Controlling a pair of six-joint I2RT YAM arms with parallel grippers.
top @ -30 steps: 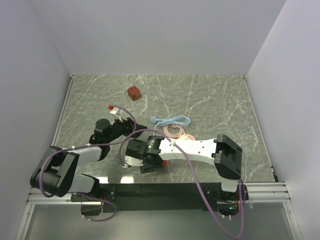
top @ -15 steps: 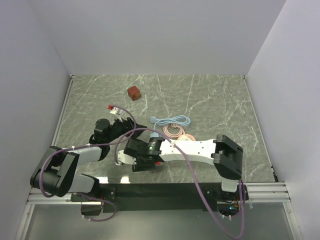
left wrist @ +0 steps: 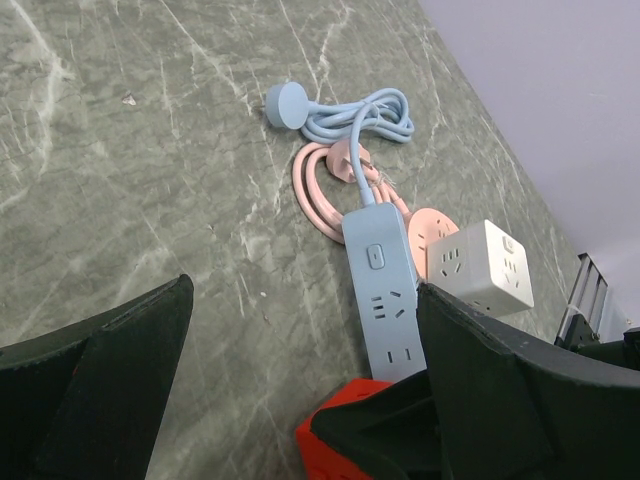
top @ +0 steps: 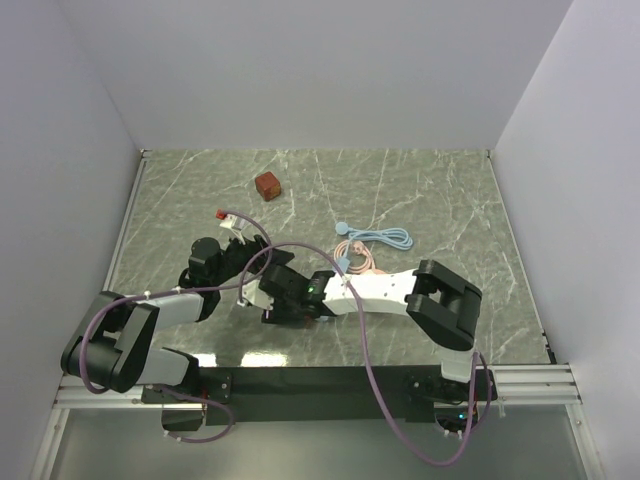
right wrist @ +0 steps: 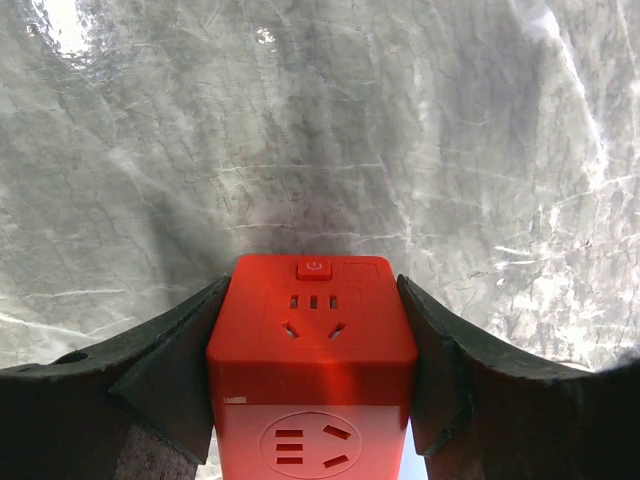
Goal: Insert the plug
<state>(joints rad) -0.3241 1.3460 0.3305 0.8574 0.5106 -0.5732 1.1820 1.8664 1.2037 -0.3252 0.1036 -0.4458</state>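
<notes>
The plug [right wrist: 312, 350] is a bright red cube with sockets on two faces. My right gripper [right wrist: 312, 292] is shut on its sides and holds it over the marble table. In the left wrist view the plug [left wrist: 335, 440] sits at the near end of the light blue power strip [left wrist: 385, 300], partly covered by a black finger. A sliver of the strip [right wrist: 412, 455] shows below the plug. My left gripper [left wrist: 305, 290] is open and empty, its fingers wide either side of the strip's near end. In the top view the right gripper [top: 272, 298] lies close to the left gripper [top: 252, 266], and the plug is hidden.
A white cube [left wrist: 485, 265] and a pink round plug [left wrist: 432, 226] lie right of the strip. Pink cable [left wrist: 322, 185] and coiled light blue cable [left wrist: 355, 112] lie beyond it. A brownish-red cube [top: 267, 185] sits far back. Walls enclose the table [top: 440, 200].
My right arm has swung left and toward the left gripper, carrying the plug. The light blue and pink cables have shifted right. The left arm has stayed put.
</notes>
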